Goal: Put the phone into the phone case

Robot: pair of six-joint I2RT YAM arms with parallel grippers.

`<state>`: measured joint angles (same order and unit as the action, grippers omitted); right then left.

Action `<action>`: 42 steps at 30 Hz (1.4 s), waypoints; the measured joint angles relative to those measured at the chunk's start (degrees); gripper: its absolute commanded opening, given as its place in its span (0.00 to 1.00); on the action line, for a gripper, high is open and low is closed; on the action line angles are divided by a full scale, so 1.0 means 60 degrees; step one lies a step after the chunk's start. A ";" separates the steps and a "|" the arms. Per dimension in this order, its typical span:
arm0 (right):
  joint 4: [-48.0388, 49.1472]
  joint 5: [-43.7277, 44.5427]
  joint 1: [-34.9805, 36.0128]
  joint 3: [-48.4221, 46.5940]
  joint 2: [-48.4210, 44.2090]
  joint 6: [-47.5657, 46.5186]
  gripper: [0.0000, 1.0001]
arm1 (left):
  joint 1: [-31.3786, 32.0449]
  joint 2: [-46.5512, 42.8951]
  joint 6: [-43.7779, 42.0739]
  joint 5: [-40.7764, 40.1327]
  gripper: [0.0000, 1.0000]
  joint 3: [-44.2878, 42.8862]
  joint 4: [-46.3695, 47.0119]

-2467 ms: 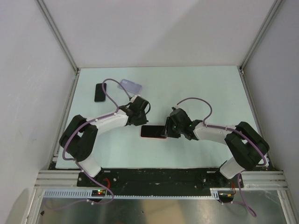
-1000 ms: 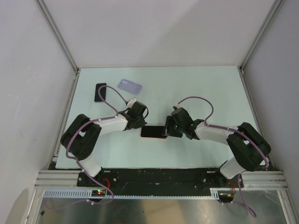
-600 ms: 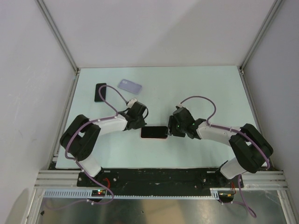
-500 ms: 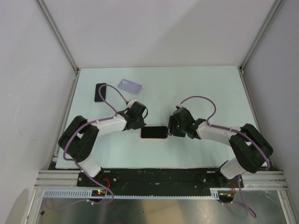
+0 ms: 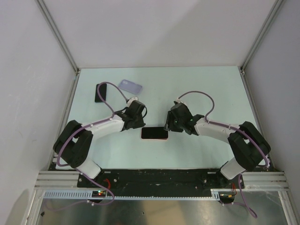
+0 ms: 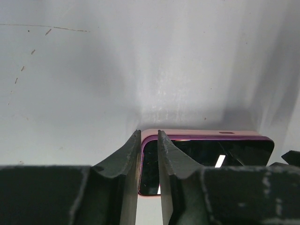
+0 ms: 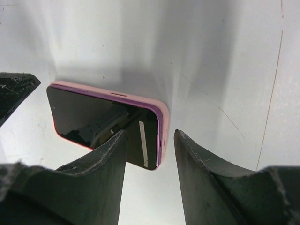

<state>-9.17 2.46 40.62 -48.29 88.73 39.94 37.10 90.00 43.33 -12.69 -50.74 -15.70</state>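
The phone (image 5: 154, 133) lies flat, screen up, its purple edge sitting inside a pink phone case (image 7: 162, 123) near the table's front middle. My left gripper (image 5: 139, 123) hovers just over the phone's left end. In the left wrist view its fingers (image 6: 149, 132) stand a narrow gap apart, open, with nothing between them and the phone (image 6: 211, 152) below. My right gripper (image 5: 169, 125) hangs open above the phone's right end. The right wrist view shows the gripper (image 7: 150, 133) straddling that end of the phone (image 7: 98, 119) without touching it.
A second black phone (image 5: 100, 92) lies at the far left of the table. A clear purple case (image 5: 130, 86) sits beside it. Frame rails and white walls close in the table's sides and back.
The left gripper has opened a little from shut. Both grippers have drawn slightly away from the phone's ends. The phone stays flat where it was.
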 measured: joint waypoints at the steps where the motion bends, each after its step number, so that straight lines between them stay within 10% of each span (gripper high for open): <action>1: 0.0004 0.0022 0.0000 -0.0076 0.0084 -0.0022 0.49 | 0.0000 0.0000 -0.0015 0.0004 0.23 0.0015 0.0000; 42: -0.0055 0.0637 0.0641 -0.0561 0.1096 -0.0160 0.45 | 0.0335 0.0251 -0.0007 -0.0160 0.05 0.0605 0.0849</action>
<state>-9.50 6.28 44.47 -51.66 95.31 38.98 39.11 91.50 43.29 -13.65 -47.11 -10.61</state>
